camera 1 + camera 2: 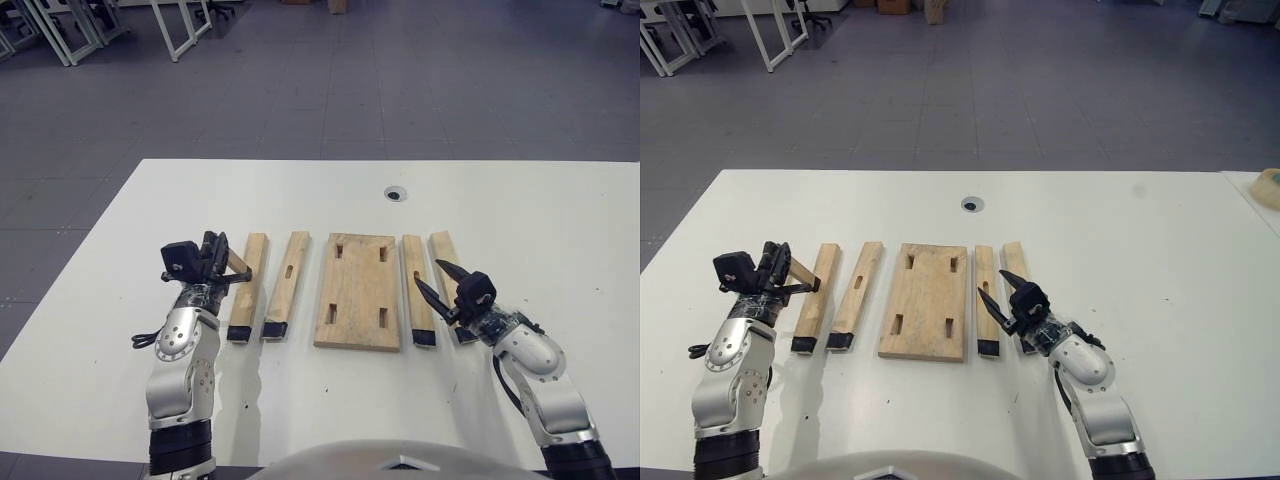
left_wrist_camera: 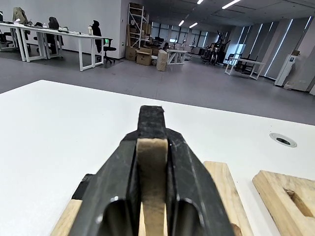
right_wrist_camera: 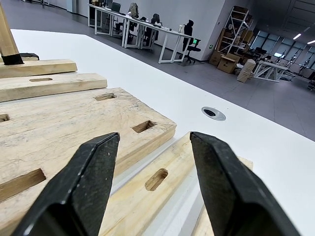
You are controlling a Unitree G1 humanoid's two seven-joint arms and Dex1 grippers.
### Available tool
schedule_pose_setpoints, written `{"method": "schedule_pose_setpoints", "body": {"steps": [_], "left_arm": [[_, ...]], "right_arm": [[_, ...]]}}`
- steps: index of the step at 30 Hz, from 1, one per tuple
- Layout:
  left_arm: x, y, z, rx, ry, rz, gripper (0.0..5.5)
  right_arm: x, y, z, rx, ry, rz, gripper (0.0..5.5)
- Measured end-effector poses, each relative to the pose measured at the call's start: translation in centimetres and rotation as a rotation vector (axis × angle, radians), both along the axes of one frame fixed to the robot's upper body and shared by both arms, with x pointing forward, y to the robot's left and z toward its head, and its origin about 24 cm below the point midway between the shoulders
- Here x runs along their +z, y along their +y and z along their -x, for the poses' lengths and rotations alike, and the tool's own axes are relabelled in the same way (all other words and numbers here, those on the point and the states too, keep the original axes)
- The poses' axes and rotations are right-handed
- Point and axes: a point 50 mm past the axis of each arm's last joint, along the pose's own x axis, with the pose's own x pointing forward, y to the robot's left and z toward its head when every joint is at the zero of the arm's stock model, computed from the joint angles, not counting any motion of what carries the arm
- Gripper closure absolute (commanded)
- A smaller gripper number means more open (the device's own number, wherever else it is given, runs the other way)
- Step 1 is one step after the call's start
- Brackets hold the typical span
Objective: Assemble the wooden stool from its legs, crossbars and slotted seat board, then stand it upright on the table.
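Left pincer (image 1: 218, 258) is clamped on a short crossbar (image 1: 806, 273), holding it tilted over the far part of the outer left leg (image 1: 252, 285). Whether the bar's free end touches that leg I cannot tell. The leg lies flat on the surface (image 1: 120, 250). Just right of it lies the inner left leg (image 1: 288, 283), its slot facing up. Next come the board (image 1: 358, 292) with its four slots, the inner right leg (image 1: 414, 290) and the outer right leg (image 1: 442, 248), these two side by side. The right pincer (image 1: 427, 273) hangs over the near half of the inner right leg with its fingers spread, gripping nothing.

The step in hand looks like seating the crossbar in a leg slot. To do it well, the bar's free end should come square over the slot, turned from its tilt to line up with the opening, and then be pressed straight in. A slanted entry would likely jam or shove the loose leg along the surface. The legs are not pinned, so pressure should be gentle at first. The right pincer should close across its leg's width, clear of the slot.
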Motion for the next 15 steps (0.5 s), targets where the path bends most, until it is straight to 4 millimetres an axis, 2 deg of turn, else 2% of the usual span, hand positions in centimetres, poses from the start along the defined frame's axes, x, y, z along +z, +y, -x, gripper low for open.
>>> {"method": "schedule_pose_setpoints", "body": {"steps": [9,15], "left_arm": [[0.5,-0.4,-2.0,-0.036,0.056,-0.016,5.09],[1.1,-0.9,-2.5,-0.067,0.065,-0.035,5.09]], "right_arm": [[0.1,0.0,-0.2,-0.008,0.003,0.002,2.87],[0.1,0.0,-0.2,-0.008,0.003,0.002,2.87]]}}
